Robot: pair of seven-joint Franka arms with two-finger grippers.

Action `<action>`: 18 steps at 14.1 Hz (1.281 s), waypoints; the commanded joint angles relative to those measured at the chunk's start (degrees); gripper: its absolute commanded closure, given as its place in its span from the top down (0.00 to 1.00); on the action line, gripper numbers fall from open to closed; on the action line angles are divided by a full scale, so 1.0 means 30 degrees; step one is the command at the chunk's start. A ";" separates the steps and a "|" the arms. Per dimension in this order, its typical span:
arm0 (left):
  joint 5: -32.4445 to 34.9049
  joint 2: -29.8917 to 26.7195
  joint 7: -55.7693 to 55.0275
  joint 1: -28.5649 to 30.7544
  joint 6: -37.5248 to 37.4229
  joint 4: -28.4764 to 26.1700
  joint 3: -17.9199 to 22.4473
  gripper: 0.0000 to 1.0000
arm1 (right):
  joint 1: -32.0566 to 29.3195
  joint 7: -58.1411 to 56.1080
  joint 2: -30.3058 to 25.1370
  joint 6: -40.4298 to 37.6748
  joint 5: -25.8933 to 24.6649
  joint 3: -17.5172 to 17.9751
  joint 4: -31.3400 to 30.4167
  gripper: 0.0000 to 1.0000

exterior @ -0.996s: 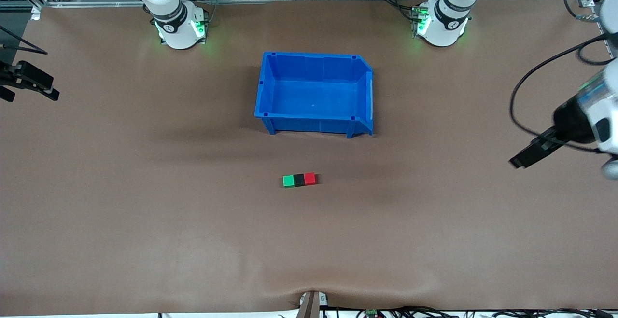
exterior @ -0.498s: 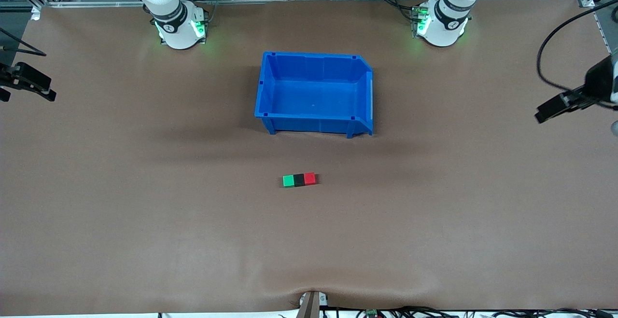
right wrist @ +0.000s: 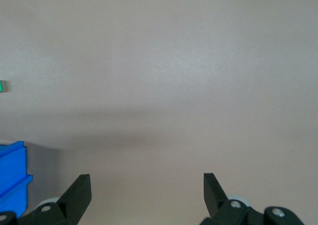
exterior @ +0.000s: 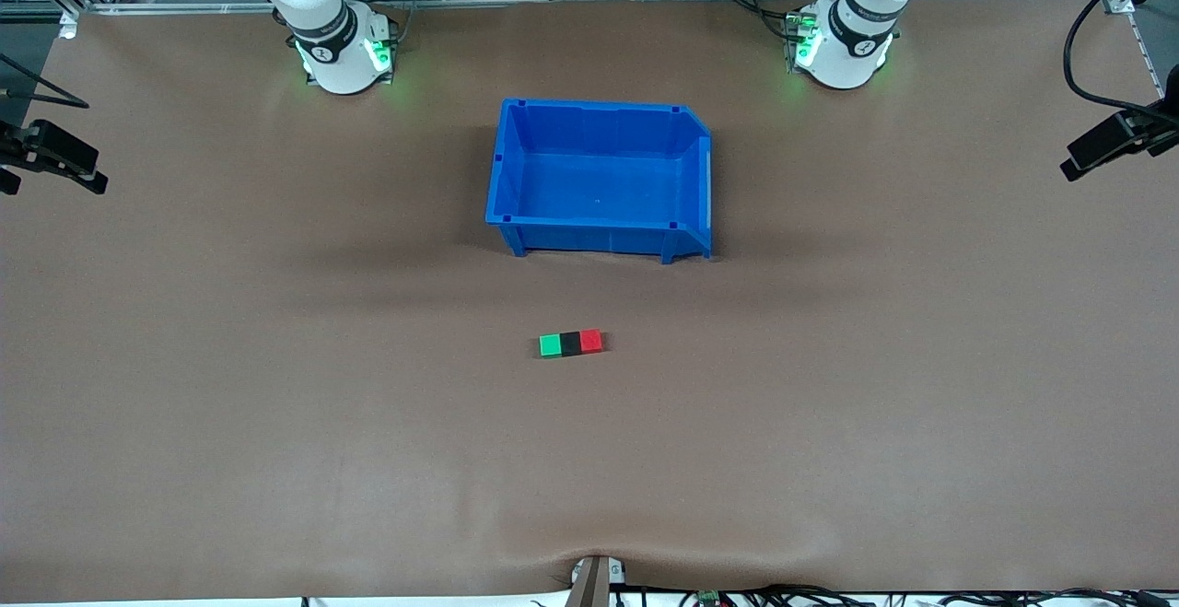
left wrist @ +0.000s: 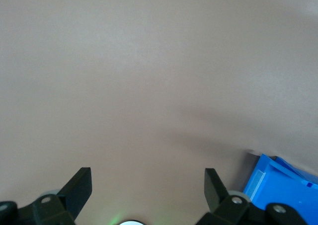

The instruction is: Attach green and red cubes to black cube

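Three tiny cubes sit touching in one row on the brown table, nearer to the front camera than the blue bin. The black cube (exterior: 571, 344) is in the middle, the green cube (exterior: 550, 345) on its side toward the right arm's end, the red cube (exterior: 591, 341) toward the left arm's end. A sliver of the green cube (right wrist: 1, 86) shows in the right wrist view. My left gripper (exterior: 1076, 165) (left wrist: 148, 178) hangs open and empty over the left arm's end of the table. My right gripper (exterior: 57, 174) (right wrist: 147, 183) waits open and empty over the right arm's end.
The blue bin (exterior: 516, 220) stands empty mid-table between the two arm bases; its corner shows in both wrist views (left wrist: 283, 185) (right wrist: 12, 175). A small fixture (exterior: 594, 579) sits at the table edge nearest the front camera.
The left arm has drawn back toward its end of the table and toward the bases' side, its gripper staying open. The right arm and the cubes have stayed put.
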 commanded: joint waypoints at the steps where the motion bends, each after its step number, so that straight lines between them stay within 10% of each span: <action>1: -0.0434 -0.0577 0.0419 0.0070 0.0304 -0.0477 -0.0086 1.00 | 0.0016 -0.0085 0.0206 -0.0221 -0.0349 0.0013 0.0389 1.00; 18: -0.0727 -0.0754 0.0537 -0.0048 -0.0868 -0.0594 -0.1489 1.00 | 0.0103 -0.0085 0.0323 -0.0250 -0.0320 0.0013 0.0418 1.00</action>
